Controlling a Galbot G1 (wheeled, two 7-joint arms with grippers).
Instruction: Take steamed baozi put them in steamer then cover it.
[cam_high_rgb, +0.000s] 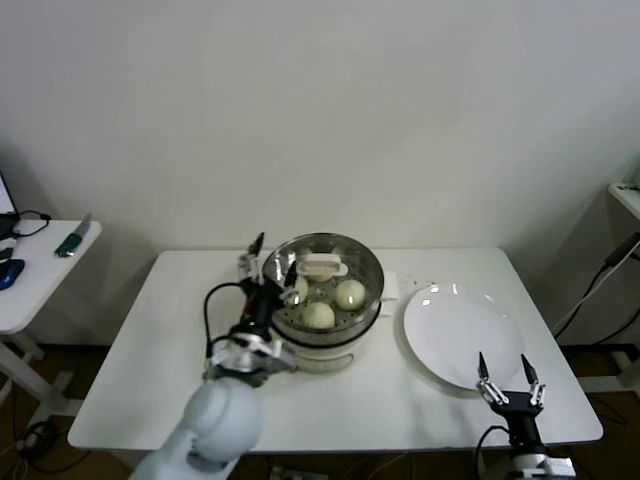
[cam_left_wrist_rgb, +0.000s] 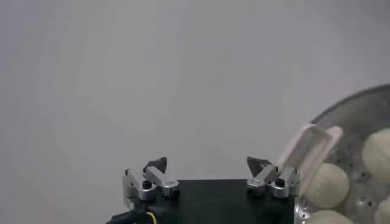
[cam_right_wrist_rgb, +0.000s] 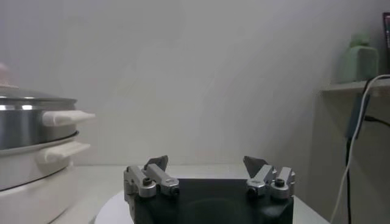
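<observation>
Four baozi (cam_high_rgb: 349, 293) under cover (cam_high_rgb: 322, 266), seemingly.

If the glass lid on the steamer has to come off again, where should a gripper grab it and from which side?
Grip the cream-white handle on top of the lid, coming straight down from above. It is the only raised part, a narrow bar that open jaws could likely straddle across its short width; the glass dome and metal rim offer no hold.

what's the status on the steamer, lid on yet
Left gripper open beside lid handle. Right gripper open, parked by plate. Lid on steamer, baozi inside.
</observation>
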